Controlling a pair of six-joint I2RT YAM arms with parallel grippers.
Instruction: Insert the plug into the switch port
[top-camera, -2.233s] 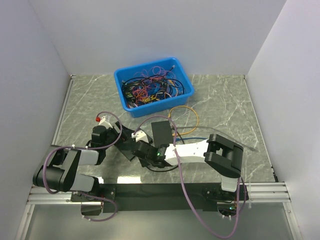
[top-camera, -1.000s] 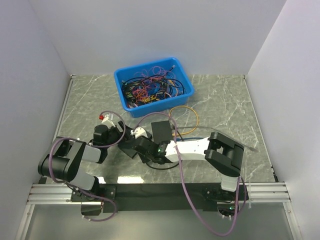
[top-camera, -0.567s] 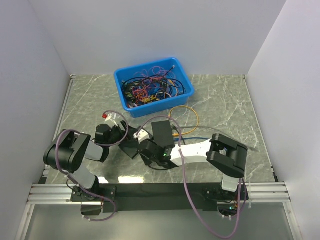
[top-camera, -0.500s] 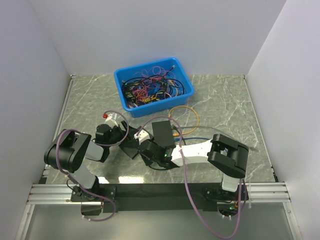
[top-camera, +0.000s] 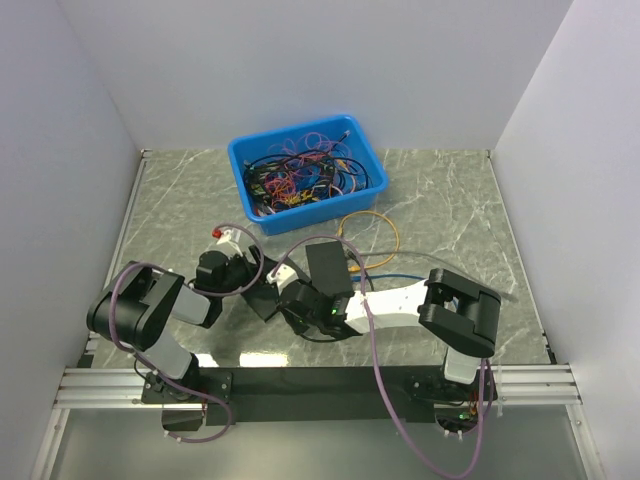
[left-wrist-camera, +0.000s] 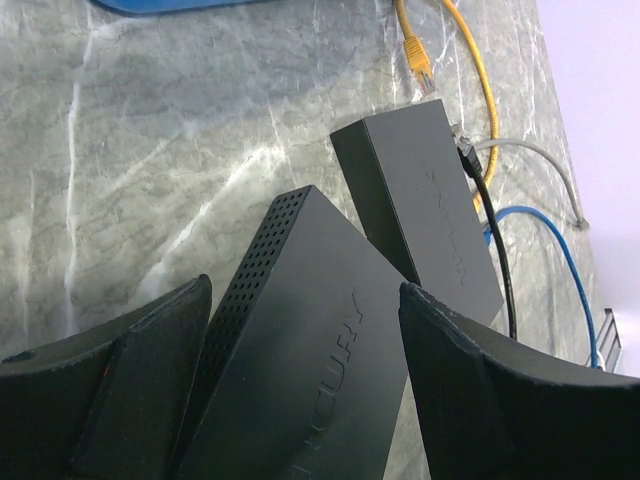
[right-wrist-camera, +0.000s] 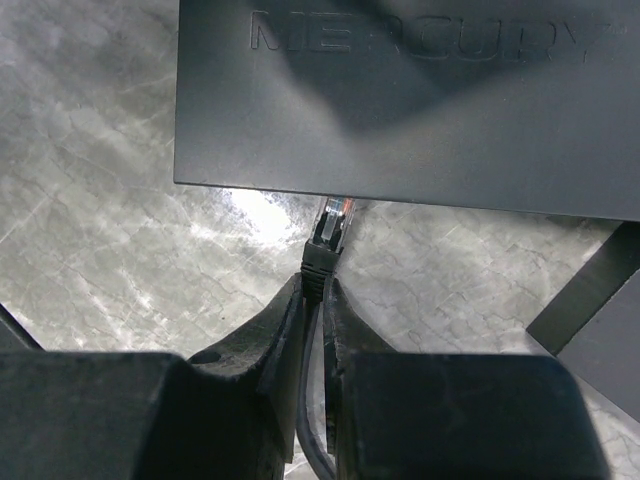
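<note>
- desk (top-camera: 450, 200): grey-green marbled stone look, polished; shows a bright glare patch in the right wrist view.
- switch (right-wrist-camera: 400, 120): matt black plastic with a smooth top, lettering moulded into it, and one finely perforated side.
- second black box (left-wrist-camera: 420, 200): the same matt black plastic.
- plug (right-wrist-camera: 328, 235): clear glossy plastic tip on a dull black boot.
- left hand (left-wrist-camera: 305, 292), right hand (right-wrist-camera: 315, 290): fingers of matt black plastic, faintly grainy.
- bin (top-camera: 238, 172): glossy blue plastic.
- yellow cable (left-wrist-camera: 413, 45): smooth, slightly shiny sheath.
</note>
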